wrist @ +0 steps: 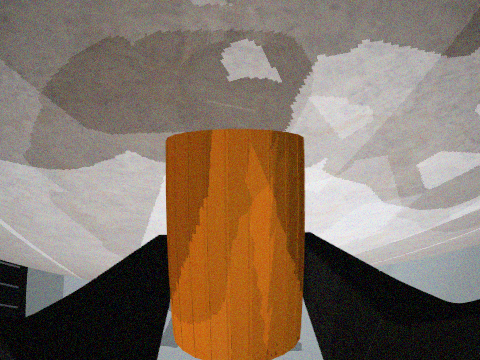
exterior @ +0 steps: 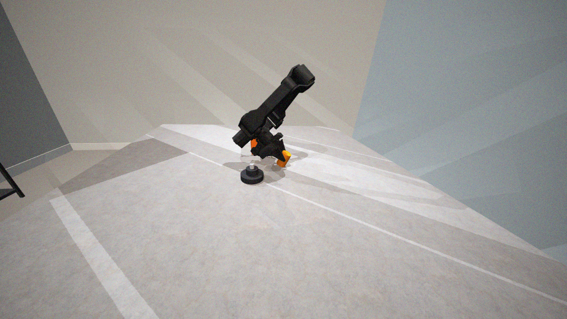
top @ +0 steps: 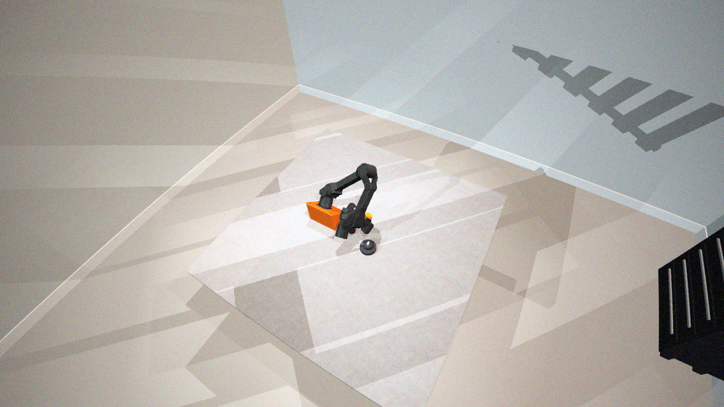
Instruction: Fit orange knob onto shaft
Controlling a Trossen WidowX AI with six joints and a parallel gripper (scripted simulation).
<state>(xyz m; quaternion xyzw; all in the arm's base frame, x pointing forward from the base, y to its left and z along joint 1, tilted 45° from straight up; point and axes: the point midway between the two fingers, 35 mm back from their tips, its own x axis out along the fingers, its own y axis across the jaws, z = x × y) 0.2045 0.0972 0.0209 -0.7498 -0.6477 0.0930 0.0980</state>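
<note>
The orange knob (top: 369, 216) (exterior: 285, 157) (wrist: 235, 225) is a cylinder held between the two black fingers. My gripper (wrist: 235, 247) is shut on it, with a finger against each side in the wrist view. In the exterior view the knob is tilted slightly, close above the table. The round dark pedestal (top: 367, 250) (exterior: 252, 178) stands apart from the knob, to its left and nearer that camera. The silver shaft (top: 367, 243) (exterior: 251, 165) stands upright and bare on it. Its flat side cannot be made out. The hole under the knob is hidden in every view.
The arm's orange base (top: 323, 216) (exterior: 253, 145) is behind the gripper. The pale table top (top: 384, 303) (exterior: 277, 246) bears the arm and pedestal. A black slatted object (top: 693, 298) stands beyond the table at the right in the top view.
</note>
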